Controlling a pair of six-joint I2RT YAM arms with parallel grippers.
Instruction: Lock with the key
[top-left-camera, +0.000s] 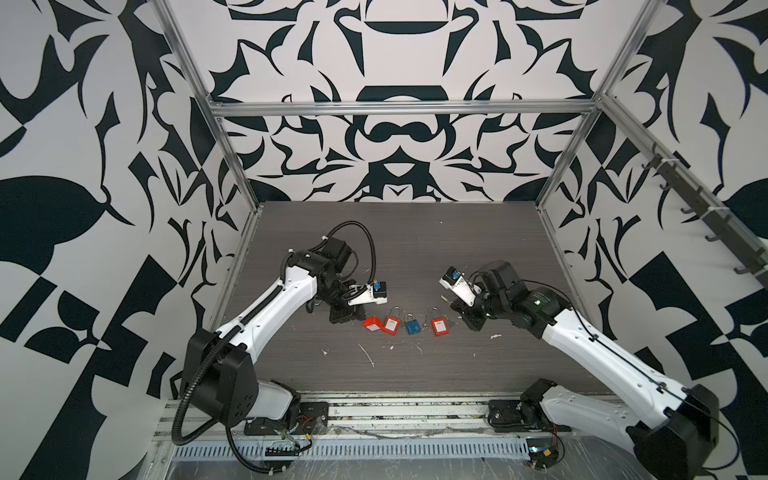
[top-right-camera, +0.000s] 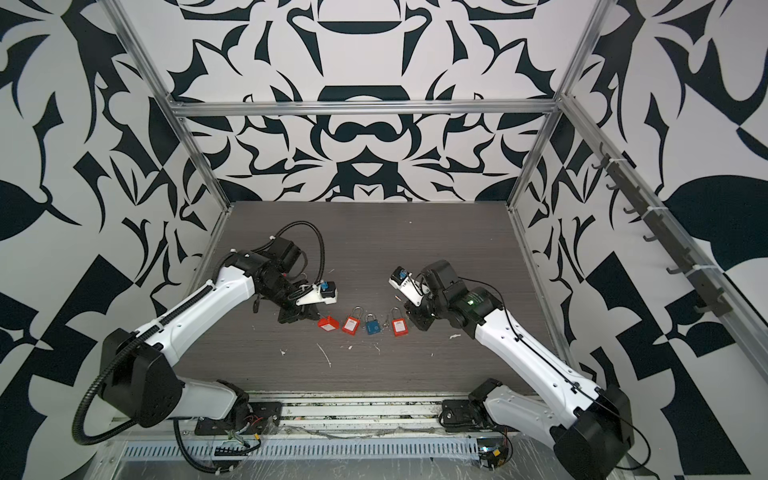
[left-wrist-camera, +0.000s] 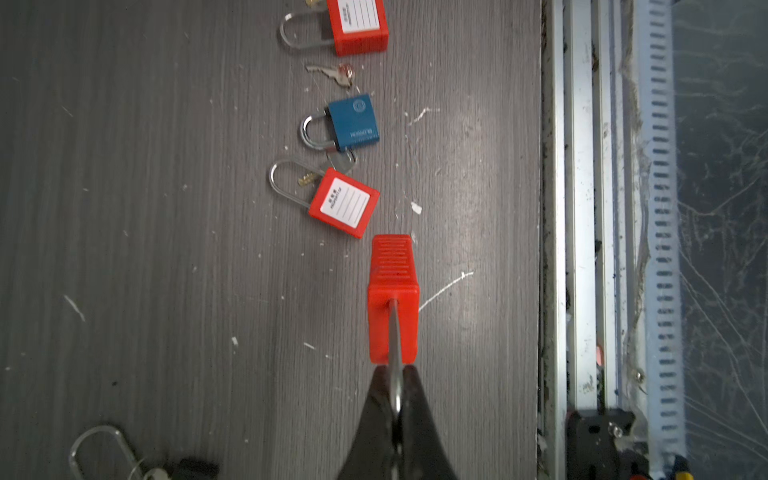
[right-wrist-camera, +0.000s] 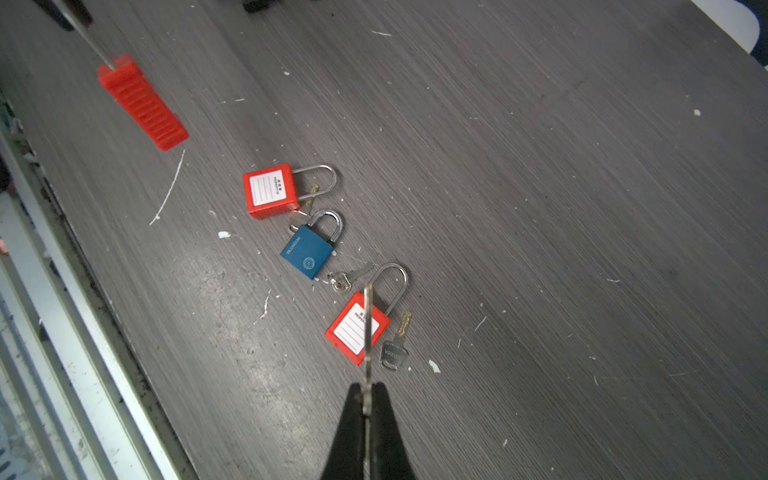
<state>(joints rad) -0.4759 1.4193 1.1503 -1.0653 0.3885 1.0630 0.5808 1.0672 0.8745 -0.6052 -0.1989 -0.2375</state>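
Note:
My left gripper is shut on the steel shackle of a red padlock, whose body sticks out beyond the fingertips just above the table. Both top views show this padlock at the left end of a row of locks. My right gripper is shut on a thin silver key, seen edge-on and pointing out past the fingertips. In a top view the key tip hangs right of the row, well apart from the held padlock.
On the dark table lie a red padlock, a blue padlock and another red padlock. Loose keys lie beside them. A metal ring with keys lies near the left arm. An aluminium rail edges the front.

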